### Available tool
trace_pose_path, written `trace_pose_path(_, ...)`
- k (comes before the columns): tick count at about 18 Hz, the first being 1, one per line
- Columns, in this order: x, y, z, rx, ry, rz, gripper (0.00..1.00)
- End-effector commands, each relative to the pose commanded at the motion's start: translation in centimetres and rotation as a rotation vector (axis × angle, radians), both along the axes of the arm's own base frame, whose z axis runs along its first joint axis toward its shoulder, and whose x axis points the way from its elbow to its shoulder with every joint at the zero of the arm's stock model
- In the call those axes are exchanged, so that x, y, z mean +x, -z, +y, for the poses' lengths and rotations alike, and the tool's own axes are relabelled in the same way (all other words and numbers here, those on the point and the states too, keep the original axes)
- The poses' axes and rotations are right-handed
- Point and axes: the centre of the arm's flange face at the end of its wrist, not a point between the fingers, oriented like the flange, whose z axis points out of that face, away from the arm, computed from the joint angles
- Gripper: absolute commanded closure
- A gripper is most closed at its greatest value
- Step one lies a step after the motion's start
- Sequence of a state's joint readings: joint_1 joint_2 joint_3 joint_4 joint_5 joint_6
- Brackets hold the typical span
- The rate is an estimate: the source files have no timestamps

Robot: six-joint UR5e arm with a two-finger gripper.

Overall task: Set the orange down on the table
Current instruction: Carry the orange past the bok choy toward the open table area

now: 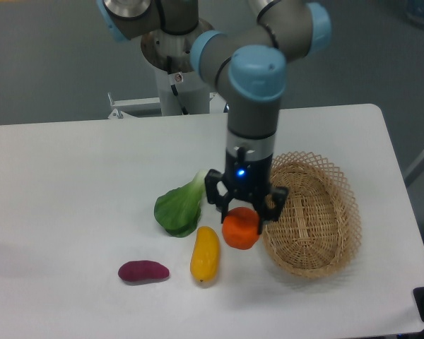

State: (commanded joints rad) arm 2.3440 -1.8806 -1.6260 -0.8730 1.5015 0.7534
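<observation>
Orange and round, the orange [240, 230] was pinched between the fingers of the gripper [242, 216], high over the middle of the table [71, 183]. It looked firm, smooth and light; side grasp suited it.

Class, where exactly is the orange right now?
The orange sits in the tool, between the yellow fruit and the basket, right of centre.

Woven wicker basket [332, 233] at right, leafy green vegetable [179, 207], yellow fruit [205, 254], purple oval [143, 271] at front left
</observation>
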Motion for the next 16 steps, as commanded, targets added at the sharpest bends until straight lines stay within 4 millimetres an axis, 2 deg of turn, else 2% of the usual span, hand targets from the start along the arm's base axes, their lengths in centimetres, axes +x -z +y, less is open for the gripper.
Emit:
trace_pose_path(2, 1.6, 1.7, 0.9, -0.023, -0.021, -0.015, 0.47)
trace_pose_path(4, 4.1, 2.2, 1.7, -0.035, -0.026, -0.021, 0.47)
trace_pose_path(6, 7.6, 2.3, 2.9, -0.033, -0.012, -0.032, 0.47)
trace_pose_path(7, 10.1, 2.8, 3.1, -0.045, 0.005, -0.035, 0.47)
trace_pose_path(9, 13.1, 3.7, 3.4, -0.065, 0.049, -0.038, 0.47)
trace_pose_path(14, 18.3, 6.1, 3.5, -0.112, 0.124, -0.064, 0.47)
trace_pose_path(16, 19.6, 7.1, 3.4, -0.131, 0.154, -0.074, 0.47)
